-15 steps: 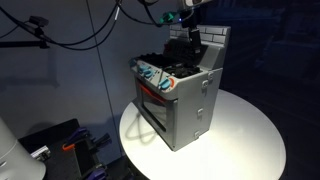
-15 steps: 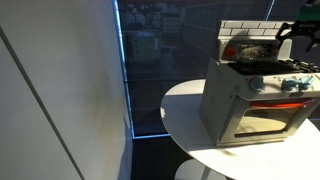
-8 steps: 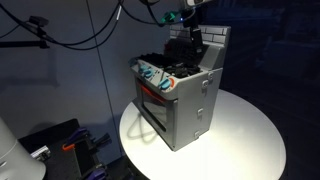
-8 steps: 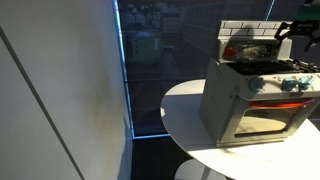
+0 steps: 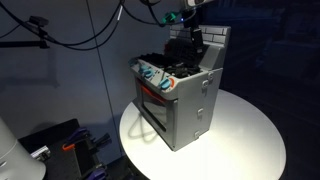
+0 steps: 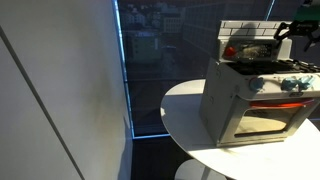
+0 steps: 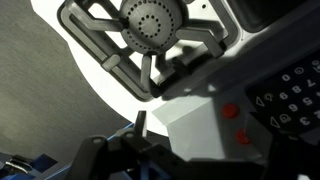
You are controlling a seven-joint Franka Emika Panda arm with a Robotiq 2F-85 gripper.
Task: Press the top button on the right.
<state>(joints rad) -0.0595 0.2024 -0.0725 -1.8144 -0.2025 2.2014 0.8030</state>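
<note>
A grey toy stove (image 5: 185, 105) stands on a round white table (image 5: 250, 140); it shows in both exterior views (image 6: 245, 100). My gripper (image 5: 190, 45) hangs over the rear of the stove top, near the tiled back panel (image 6: 290, 32). In the wrist view a round burner (image 7: 150, 20) lies under a dark grate, and two red buttons (image 7: 229, 111) (image 7: 242, 138) sit on a white panel at the right. My gripper's dark fingertip (image 7: 140, 125) is left of that panel, apart from the buttons. It is open and holds nothing.
Coloured knobs (image 5: 155, 78) line the stove front above the oven door (image 6: 265, 122). Cables (image 5: 70, 35) hang at the back. A dark glass wall (image 6: 150, 70) stands behind the table (image 6: 185, 110). Clutter lies on my black stand.
</note>
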